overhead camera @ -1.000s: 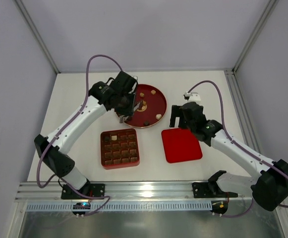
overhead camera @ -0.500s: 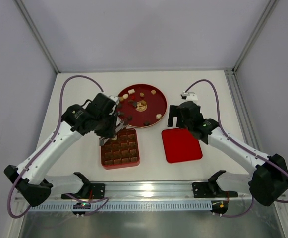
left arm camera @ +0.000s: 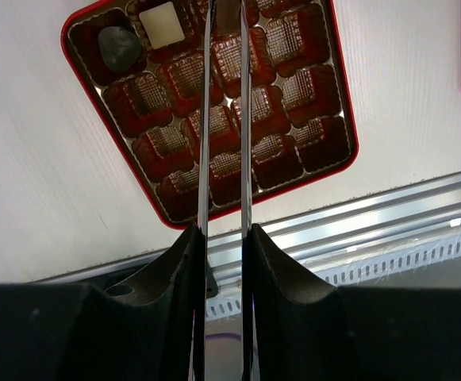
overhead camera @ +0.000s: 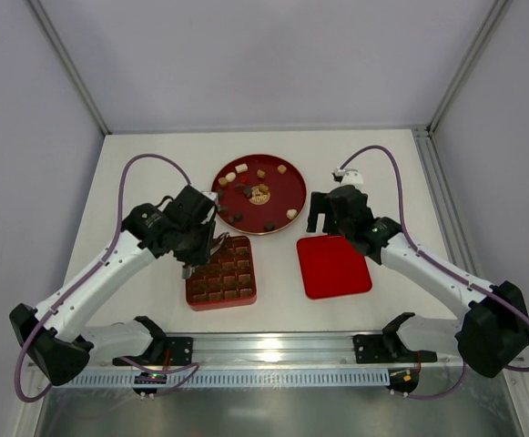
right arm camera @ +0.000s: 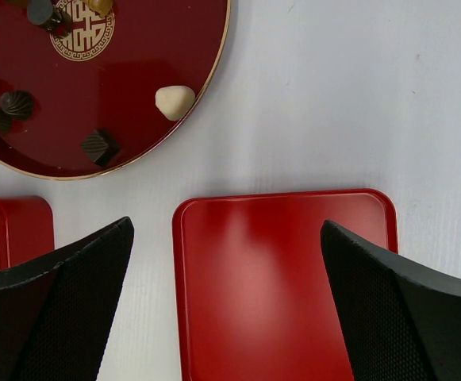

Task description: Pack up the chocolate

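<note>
The chocolate pieces lie loose on a round red plate: a cream one, dark ones. The red grid tray holds a dark piece and a white piece in its far-left cells. My left gripper hangs over the tray's far row. Its long blades stand nearly together, with a dark piece pinched near the tips at the frame's top edge. My right gripper is wide open and empty above the far edge of the flat red lid.
The lid lies right of the tray and below the plate. A metal rail runs along the table's near edge. Grey walls close in the back and both sides.
My left arm swung from the round plate down and left to the tray's far-left corner. The right arm barely moved.
</note>
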Tool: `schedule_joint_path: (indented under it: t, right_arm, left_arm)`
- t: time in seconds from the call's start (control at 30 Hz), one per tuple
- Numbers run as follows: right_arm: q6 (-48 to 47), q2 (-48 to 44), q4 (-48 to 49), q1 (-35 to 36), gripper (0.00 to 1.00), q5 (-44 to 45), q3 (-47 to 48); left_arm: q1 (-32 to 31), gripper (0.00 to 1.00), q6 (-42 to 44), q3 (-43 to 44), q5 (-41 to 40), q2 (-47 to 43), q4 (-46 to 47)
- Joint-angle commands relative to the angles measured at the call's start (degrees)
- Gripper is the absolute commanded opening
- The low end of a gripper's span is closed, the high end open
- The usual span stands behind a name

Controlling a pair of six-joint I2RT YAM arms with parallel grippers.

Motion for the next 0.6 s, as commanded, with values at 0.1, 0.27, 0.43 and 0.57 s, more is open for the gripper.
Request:
schedule_joint_path:
  t: [0.1, 0.27, 0.43, 0.57]
  right_arm:
    - [0.45, 0.29, 2.13, -0.21, 1.0, 0.37, 1.37]
    - [0.63, 0.47, 2.39, -0.21, 1.0, 0.02, 1.46]
    - [0.54, 0.55, 2.57, -0.21, 1.0, -0.07, 1.54]
    - [0.63, 0.64, 2.66, -0.21, 1.0, -0.07, 1.45]
  left_arm:
    - [-0.2, 0.29, -1.11, -0.23, -1.31, -0.65, 3.86]
    - [-0.2, 0.3, -1.28, -1.46, -1.22, -0.82, 4.39]
    - [-0.2, 0.31, -1.46, -1.64, -1.22, -0.82, 4.39]
    - [-0.2, 0.32, -1.46, -1.73, -1.22, -0.73, 4.48]
